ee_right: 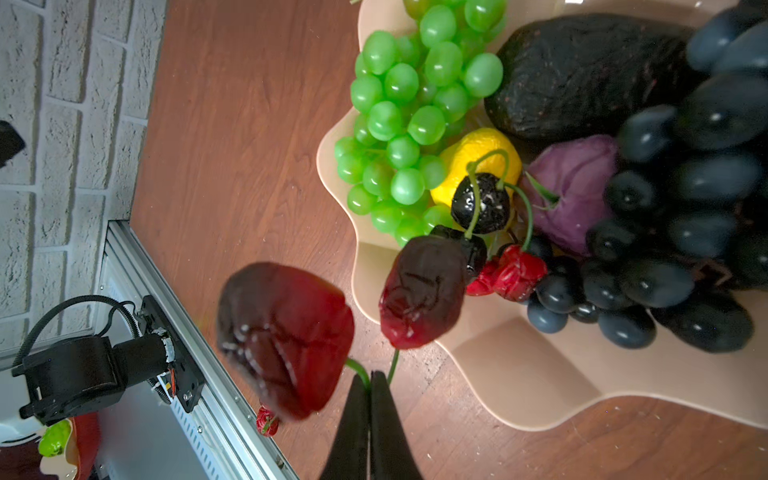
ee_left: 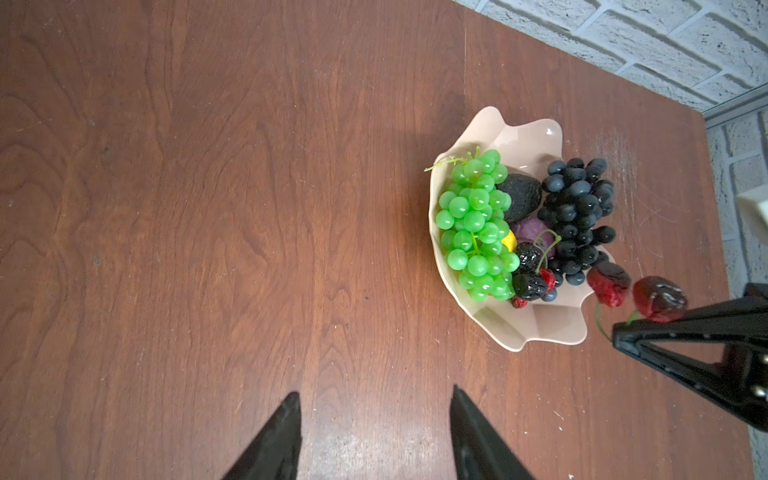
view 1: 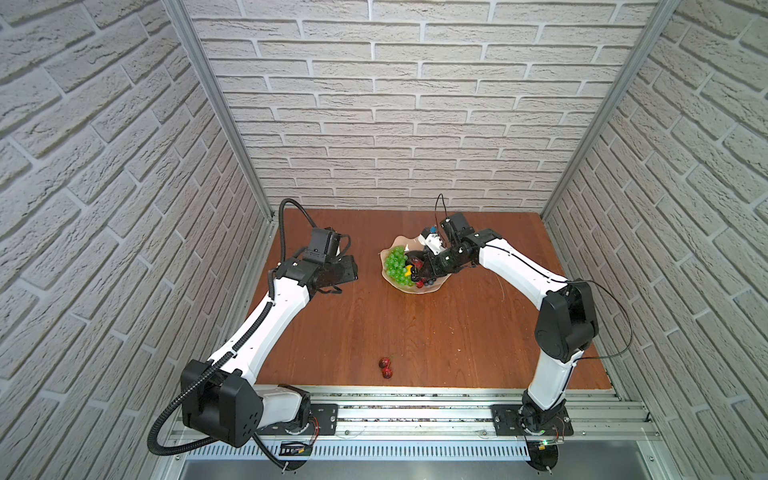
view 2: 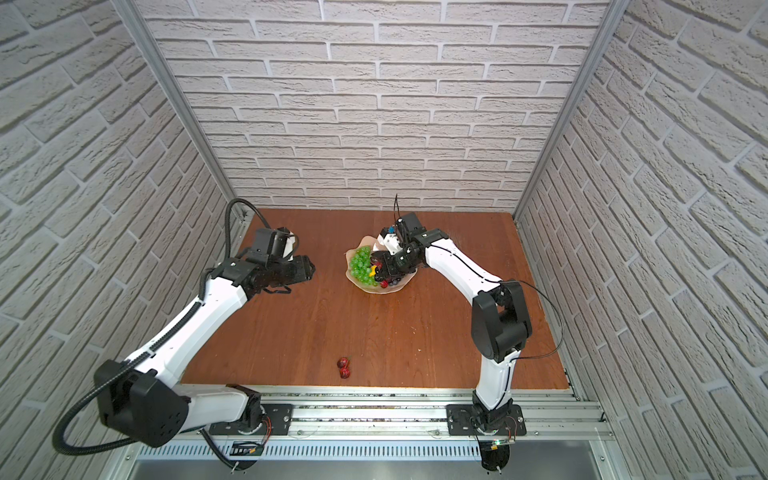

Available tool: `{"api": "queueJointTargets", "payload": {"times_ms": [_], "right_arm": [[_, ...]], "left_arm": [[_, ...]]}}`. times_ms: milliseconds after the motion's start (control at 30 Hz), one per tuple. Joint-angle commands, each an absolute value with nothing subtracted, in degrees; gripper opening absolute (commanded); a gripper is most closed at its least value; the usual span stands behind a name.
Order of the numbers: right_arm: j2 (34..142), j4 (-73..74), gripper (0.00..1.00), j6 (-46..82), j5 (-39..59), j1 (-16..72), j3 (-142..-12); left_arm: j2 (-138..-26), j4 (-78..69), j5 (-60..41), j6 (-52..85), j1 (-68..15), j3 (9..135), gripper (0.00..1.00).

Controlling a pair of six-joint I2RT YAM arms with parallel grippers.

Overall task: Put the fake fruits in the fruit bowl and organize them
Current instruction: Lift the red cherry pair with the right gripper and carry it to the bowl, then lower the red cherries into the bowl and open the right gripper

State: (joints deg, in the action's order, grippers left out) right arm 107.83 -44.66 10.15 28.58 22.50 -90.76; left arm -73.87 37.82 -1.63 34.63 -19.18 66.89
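Over on the left, the left gripper [ee_left: 376,399] hangs above the bare table [view 1: 415,332], jaws parted about halfway with nothing between them, well apart from the bowl. Moving along the front edge, a loose cherry pair [view 1: 385,368] lies alone on the wood, far from everything else. Now the fruit bowl [ee_left: 540,332], toward the back and right of centre: the green grape bunch [ee_left: 473,224] fills its left side, the blackish avocado [ee_left: 519,199] sits beside it, and the small lemon [ee_right: 469,158] and purple round fruit [ee_right: 573,187] are tucked in the middle. Tiny black berries [ee_right: 480,203] and a red cherry [ee_right: 515,270] rest on top, and the dark grape bunch [ee_left: 582,216] fills the right side. And at the right, the right gripper [ee_right: 370,382] is pinched tight on the green stems of a held cherry pair [ee_left: 609,284], which hangs right at the bowl's rim.
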Motion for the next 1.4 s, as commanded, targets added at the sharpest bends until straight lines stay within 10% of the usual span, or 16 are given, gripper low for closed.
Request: {"api": "queueJointTargets", "payload": {"times_ms": [0, 1000, 1367], "right_arm": [[107.2, -44.0, 0.06, 8.8, 32.1, 22.4, -89.3], [112.9, -43.2, 0.07, 7.2, 32.0, 17.8, -87.5], [113.7, -45.8, 0.23, 6.5, 26.7, 17.7, -92.9]], "left_arm": [[-72.3, 38.3, -0.9, 34.1, -18.8, 67.9, 0.57], [-75.5, 37.5, -3.9, 34.9, -18.8, 68.5, 0.59], [-75.0, 38.6, -5.0, 35.6, -19.3, 67.8, 0.61]]}}
